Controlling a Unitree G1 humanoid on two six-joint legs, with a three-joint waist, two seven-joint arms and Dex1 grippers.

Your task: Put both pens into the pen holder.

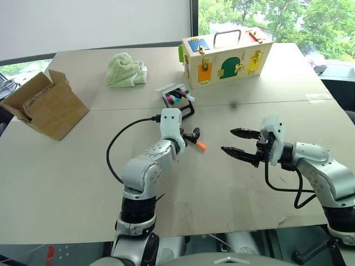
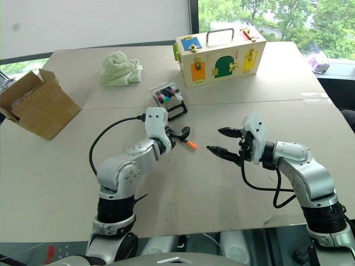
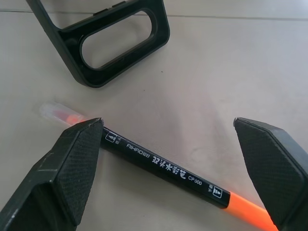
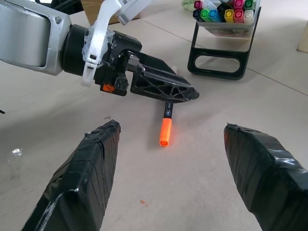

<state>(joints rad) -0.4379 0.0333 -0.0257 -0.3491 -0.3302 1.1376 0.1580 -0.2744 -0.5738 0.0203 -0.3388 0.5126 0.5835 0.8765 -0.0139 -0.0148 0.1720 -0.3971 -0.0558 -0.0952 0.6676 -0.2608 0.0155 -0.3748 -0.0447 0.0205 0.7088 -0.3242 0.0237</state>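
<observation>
On the tabletop (image 1: 66,177), a little left of centre, we see our left hand (image 1: 193,135) reaching forward with its two black fingers spread wide on either side of a pen (image 3: 163,170), a slim black-barrelled marker with orange ends lying flat on the pale surface. From the left wrist view the barrel runs slantwise between the two finger pads (image 3: 72,163); one pad sits just beside the barrel near its clear-capped orange end, though we cannot tell whether it touches, and the other stands apart from it. Nothing is gripped. Just beyond that hand, on the far side, stands the pen holder (image 1: 178,100), small and black with a loop handle toward us, and a bunch of coloured markers (image 4: 224,11) stands in it. We cannot tell whether the second pen is among them. Our right hand (image 1: 233,142) hovers to the right of the pen, well apart from it, pointing left toward the other hand with its fingers spread wide and holding nothing. Farther back, right of centre, sits a wooden box (image 1: 226,54) with coloured doors and a metal handle. A crumpled green cloth (image 1: 125,70) lies to its left, and an open cardboard box (image 1: 45,103) rests at the far left.
</observation>
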